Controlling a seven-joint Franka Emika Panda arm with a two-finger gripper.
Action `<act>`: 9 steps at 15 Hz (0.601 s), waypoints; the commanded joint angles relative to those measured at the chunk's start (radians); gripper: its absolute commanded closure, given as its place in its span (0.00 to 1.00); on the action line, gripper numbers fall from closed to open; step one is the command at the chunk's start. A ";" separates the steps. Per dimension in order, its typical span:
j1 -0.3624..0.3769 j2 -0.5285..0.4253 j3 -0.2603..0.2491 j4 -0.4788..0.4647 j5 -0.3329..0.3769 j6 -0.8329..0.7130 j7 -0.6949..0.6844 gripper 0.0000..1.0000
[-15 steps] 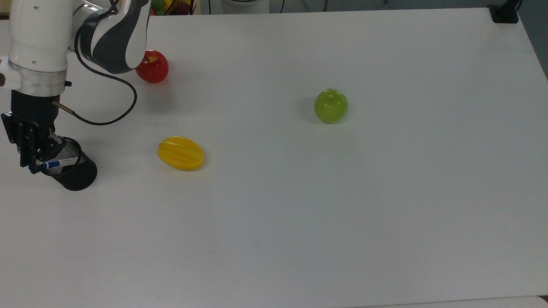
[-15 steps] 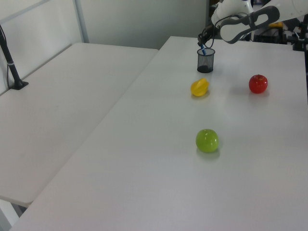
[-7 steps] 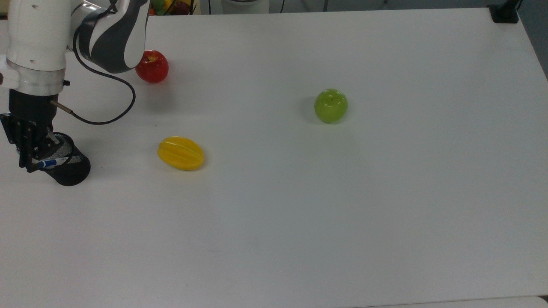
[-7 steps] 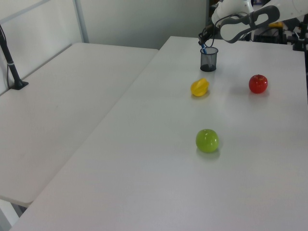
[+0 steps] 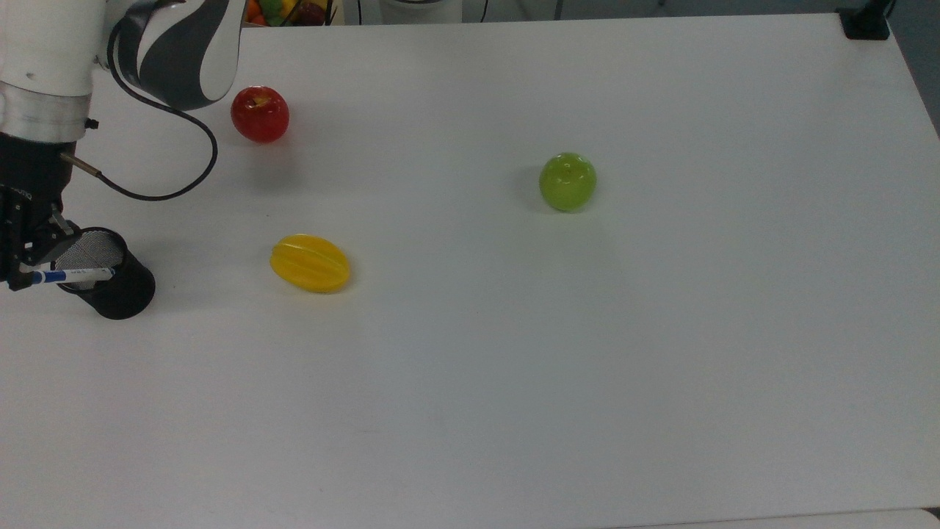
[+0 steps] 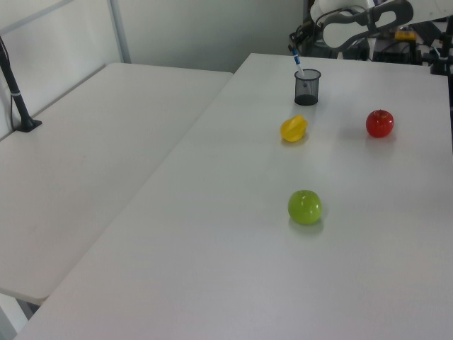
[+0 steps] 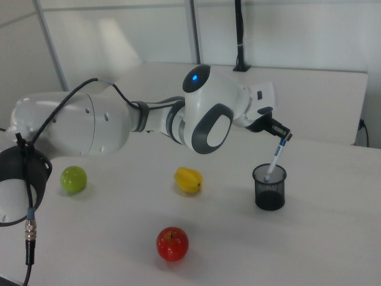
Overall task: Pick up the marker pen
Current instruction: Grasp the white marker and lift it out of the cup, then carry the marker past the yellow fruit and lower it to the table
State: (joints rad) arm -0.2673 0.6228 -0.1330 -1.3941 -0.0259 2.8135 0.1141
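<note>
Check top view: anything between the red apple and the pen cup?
Just the arm's black cable over bare table, between red apple and pen cup.

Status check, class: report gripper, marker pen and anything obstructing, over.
Gripper shut on marker pen at its blue cap. Pen tilted, lower end inside black mesh cup. Nothing blocking above the cup.

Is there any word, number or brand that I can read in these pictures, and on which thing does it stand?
None can be read.
The marker pen has a small dark mark on its white barrel: too small to read.
The mesh cup, the fruits and the table carry no text.
</note>
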 commanded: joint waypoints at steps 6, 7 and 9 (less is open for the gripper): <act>0.052 -0.138 -0.005 -0.045 0.049 0.001 0.001 1.00; 0.066 -0.155 -0.004 -0.066 0.049 0.000 0.002 1.00; 0.098 -0.198 -0.005 -0.107 0.082 -0.038 0.002 1.00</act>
State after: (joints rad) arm -0.2145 0.5120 -0.1294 -1.4010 0.0115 2.8136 0.1142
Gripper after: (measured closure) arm 0.833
